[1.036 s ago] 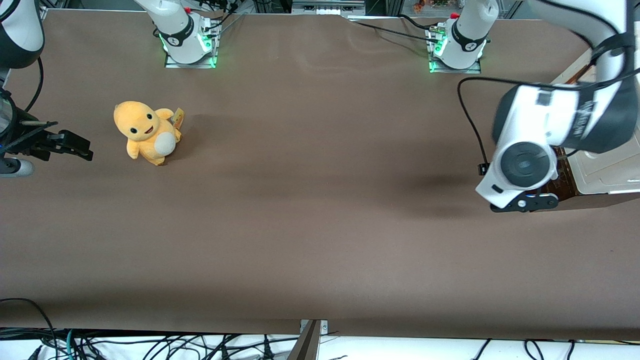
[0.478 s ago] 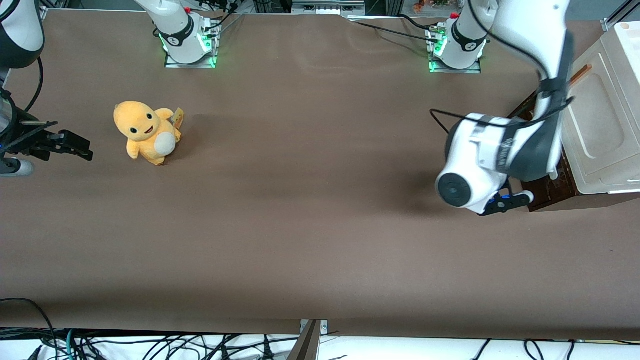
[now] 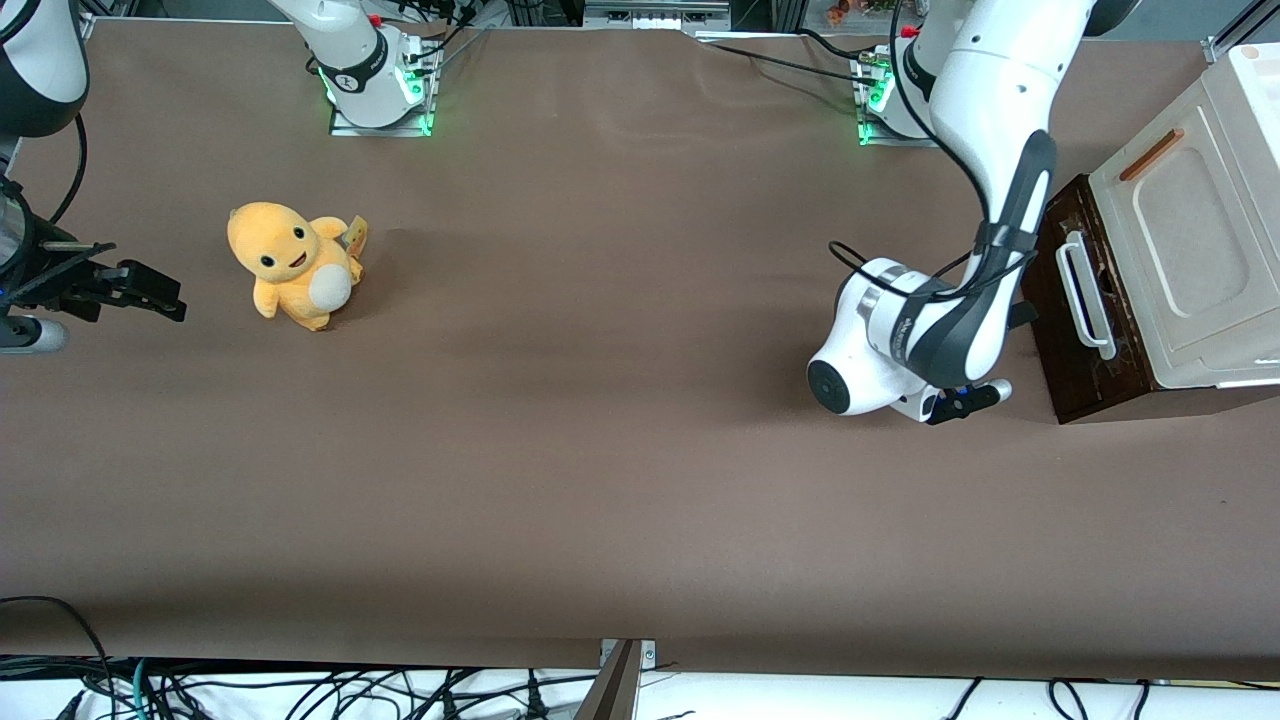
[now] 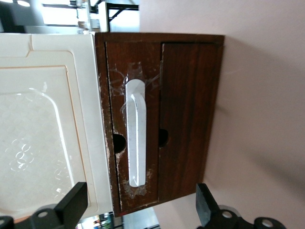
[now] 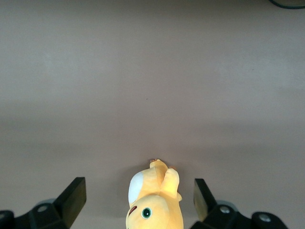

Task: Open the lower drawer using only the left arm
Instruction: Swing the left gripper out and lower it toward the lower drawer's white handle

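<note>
Spread wide and empty, the jaws of the gripper (image 4: 140,210) on the left arm (image 3: 990,150) face the lower drawer (image 3: 1075,300), shut, at the worktop's working-arm end. They aim at its white loop handle (image 4: 136,133) but stand apart from it. Risk: drifting onto the cream panel (image 4: 45,129) above, or closing beside the loop.

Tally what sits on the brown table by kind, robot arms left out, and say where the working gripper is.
Plush toys: 1, the yellow plush toy, toward the parked arm's end.
Cabinets: 1, the cabinet, holding the cream panel and the lower drawer with its white loop handle.
Total: 2.
The left gripper hangs open in front of the drawer, apart from the handle.
</note>
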